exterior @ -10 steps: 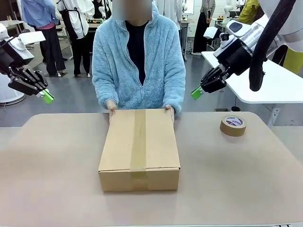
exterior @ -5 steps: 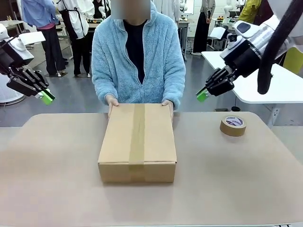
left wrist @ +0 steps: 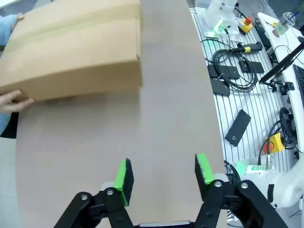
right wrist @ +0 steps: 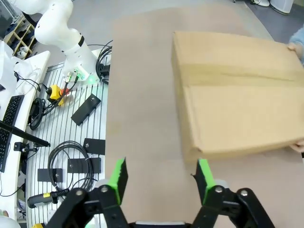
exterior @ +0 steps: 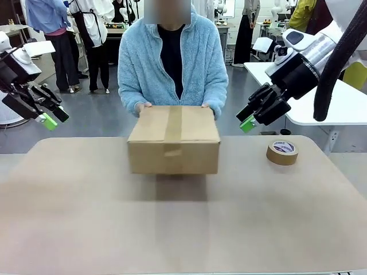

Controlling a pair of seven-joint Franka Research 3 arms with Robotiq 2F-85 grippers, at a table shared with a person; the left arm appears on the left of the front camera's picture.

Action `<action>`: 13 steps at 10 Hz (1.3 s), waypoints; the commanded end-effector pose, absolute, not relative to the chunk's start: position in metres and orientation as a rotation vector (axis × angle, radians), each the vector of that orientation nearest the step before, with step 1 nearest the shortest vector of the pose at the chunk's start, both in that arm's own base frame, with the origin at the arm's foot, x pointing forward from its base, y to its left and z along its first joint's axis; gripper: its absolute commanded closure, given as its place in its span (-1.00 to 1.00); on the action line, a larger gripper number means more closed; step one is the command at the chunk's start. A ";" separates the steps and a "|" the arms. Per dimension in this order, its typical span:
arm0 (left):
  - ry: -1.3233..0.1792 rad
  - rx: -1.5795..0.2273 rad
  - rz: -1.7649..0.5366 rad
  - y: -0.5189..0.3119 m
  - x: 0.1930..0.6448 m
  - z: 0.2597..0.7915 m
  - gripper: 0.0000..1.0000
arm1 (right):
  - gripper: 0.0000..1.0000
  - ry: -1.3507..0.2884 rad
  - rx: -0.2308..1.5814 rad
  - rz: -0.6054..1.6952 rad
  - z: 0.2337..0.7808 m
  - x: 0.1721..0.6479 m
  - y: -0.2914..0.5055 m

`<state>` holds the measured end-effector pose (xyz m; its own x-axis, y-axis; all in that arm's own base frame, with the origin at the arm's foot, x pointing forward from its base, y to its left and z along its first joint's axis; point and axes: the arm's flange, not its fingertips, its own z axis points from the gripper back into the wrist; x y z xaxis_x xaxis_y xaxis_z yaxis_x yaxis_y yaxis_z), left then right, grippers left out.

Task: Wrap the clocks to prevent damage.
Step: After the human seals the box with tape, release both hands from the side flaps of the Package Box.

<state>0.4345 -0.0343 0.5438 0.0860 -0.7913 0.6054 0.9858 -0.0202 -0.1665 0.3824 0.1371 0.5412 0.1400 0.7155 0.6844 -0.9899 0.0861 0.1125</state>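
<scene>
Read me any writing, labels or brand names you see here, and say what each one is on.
Tape roll: a white and blue label on its core, print too small to read.
Cardboard box: no print on it, only plain brown tape.
Nothing else readable.

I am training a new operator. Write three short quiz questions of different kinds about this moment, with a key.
1. True or false: the person's hands hold the cardboard box at its far end.
2. On which side of the box, seen from the front, is the tape roll? A) left B) right
3. Fill in: the left gripper and the right gripper are both ____.

Key: 1 true; 2 B; 3 open, holding nothing.
</scene>
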 end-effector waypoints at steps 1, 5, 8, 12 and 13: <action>-0.401 -0.651 -1.442 -0.036 0.433 0.542 -1.00 | -1.00 -0.520 0.633 1.351 0.537 0.384 0.141; -0.401 -0.646 -1.443 -0.035 0.434 0.545 -1.00 | -1.00 -0.518 0.623 1.342 0.539 0.381 0.144; -0.390 -0.636 -1.459 -0.033 0.435 0.544 -1.00 | -1.00 -0.524 0.645 1.361 0.539 0.383 0.139; -0.395 -0.616 -1.451 -0.033 0.437 0.545 -1.00 | -1.00 -0.517 0.628 1.346 0.541 0.383 0.138; -0.517 -0.709 -1.364 -0.015 0.439 0.545 -1.00 | -1.00 -0.616 0.773 1.309 0.541 0.390 0.109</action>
<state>0.4378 -0.0275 0.5454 0.1180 -0.7668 0.6309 0.9875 0.0236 -0.1559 0.3856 0.1299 0.5424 0.1678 0.6930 0.7012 -0.9857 0.1094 0.1279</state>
